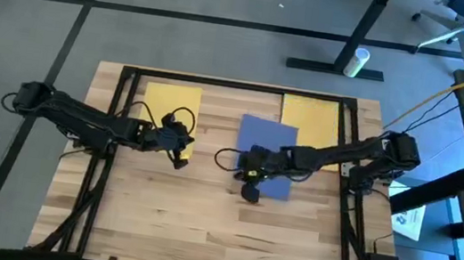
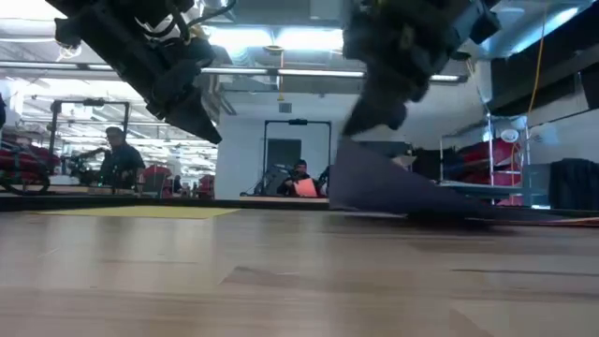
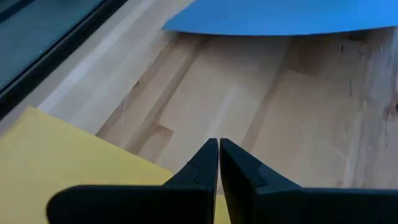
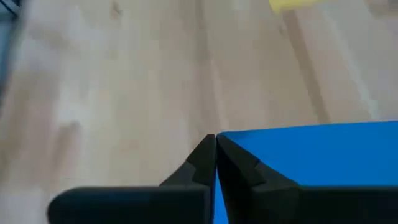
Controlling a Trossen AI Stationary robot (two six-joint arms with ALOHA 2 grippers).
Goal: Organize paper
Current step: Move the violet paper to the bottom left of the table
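Bare wood of the counter [image 1: 201,225] fills the near side, nothing on it. Going left to right: the left tool [image 1: 180,153] hangs just off the near right corner of the left yellow sheet [image 1: 171,101], which lies flat at the far left of the counter. Its fingers are pressed together with nothing between them, so it's basically waiting.

Next over, the blue sheet [image 1: 268,144] sits mid-counter, slightly askew. The right tool [image 1: 251,189] is at its near left corner, pinched tight on that corner. From the low view the sheet's edge [image 2: 374,183] is peeled up off the wood into a slope while the rest stays down. Behind it, the right yellow sheet [image 1: 310,113] lies flat at the far edge, and the blue sheet looks to overlap its near edge a bit.

Handling-wise, I'd guess this stuff is featherlight and floppy, bends instead of lifting as one piece, and slides easily on the smooth wood. Corners or edges are really the only place to grab; flat middles give the fingers nothing. Dragging too fast could crease it or slip it free.
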